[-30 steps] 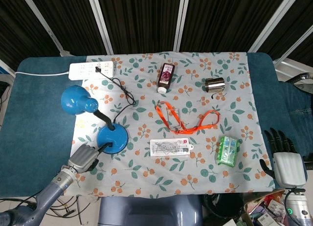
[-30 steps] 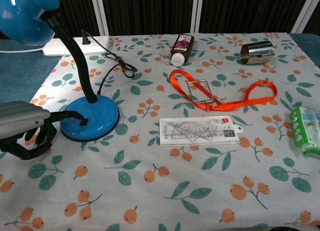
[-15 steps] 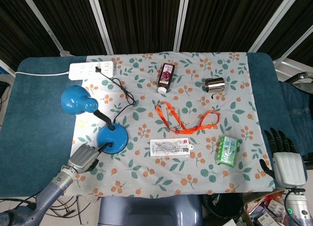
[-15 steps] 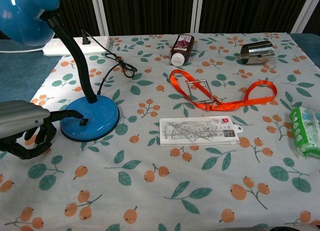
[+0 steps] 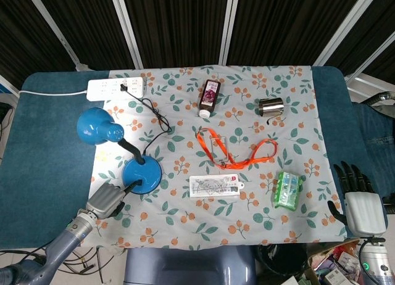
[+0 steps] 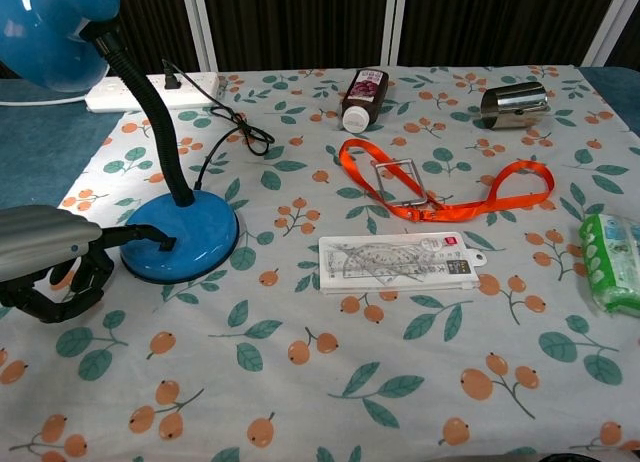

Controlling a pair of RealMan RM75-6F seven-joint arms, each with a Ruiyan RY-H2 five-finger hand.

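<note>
Little has shifted in the past second: the left hand [image 6: 48, 257] has sunk slightly at the blue desk lamp [image 6: 180, 244], one outstretched finger [image 6: 140, 239] still touching the switch on its round base, the other fingers curled under, gripping nothing; the lamp stands at the cloth's left edge, its cord [image 5: 154, 115] running to the white power strip [image 5: 116, 87]; the right hand [image 5: 357, 198] rests off the table's right end, fingers spread, empty, near the green packet [image 5: 289, 189].
</note>
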